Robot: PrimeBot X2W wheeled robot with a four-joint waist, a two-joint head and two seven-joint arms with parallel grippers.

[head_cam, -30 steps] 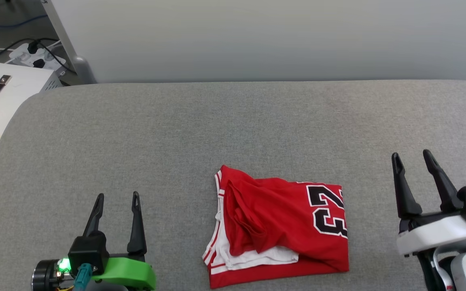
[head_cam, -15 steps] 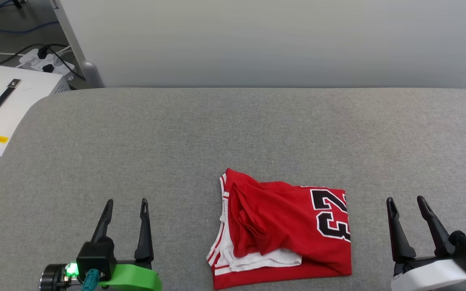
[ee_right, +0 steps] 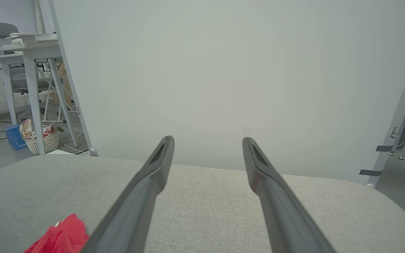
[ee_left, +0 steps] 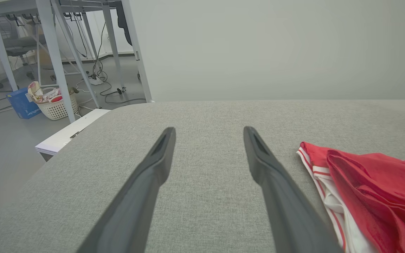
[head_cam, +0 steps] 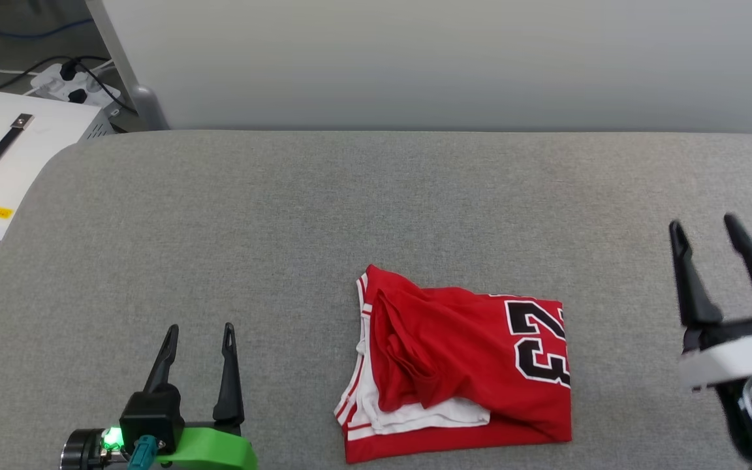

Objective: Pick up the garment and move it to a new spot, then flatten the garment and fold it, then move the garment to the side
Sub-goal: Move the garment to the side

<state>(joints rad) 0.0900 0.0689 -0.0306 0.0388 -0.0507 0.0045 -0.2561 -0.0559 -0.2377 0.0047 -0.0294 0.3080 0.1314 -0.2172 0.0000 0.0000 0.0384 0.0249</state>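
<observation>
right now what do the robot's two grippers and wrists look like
Both have two long, dark, tapering fingers, slotted near the tips. The left gripper has a black block at its base with a bright green mount, a glowing green light and a teal plug. The right gripper has a white mount and a pale forearm, blurred here.

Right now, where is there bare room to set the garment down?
Widest: the grey surface between the garment and the back panel. Also between the left gripper and garment. Narrower toward the right gripper; tight at the near edge.
</observation>
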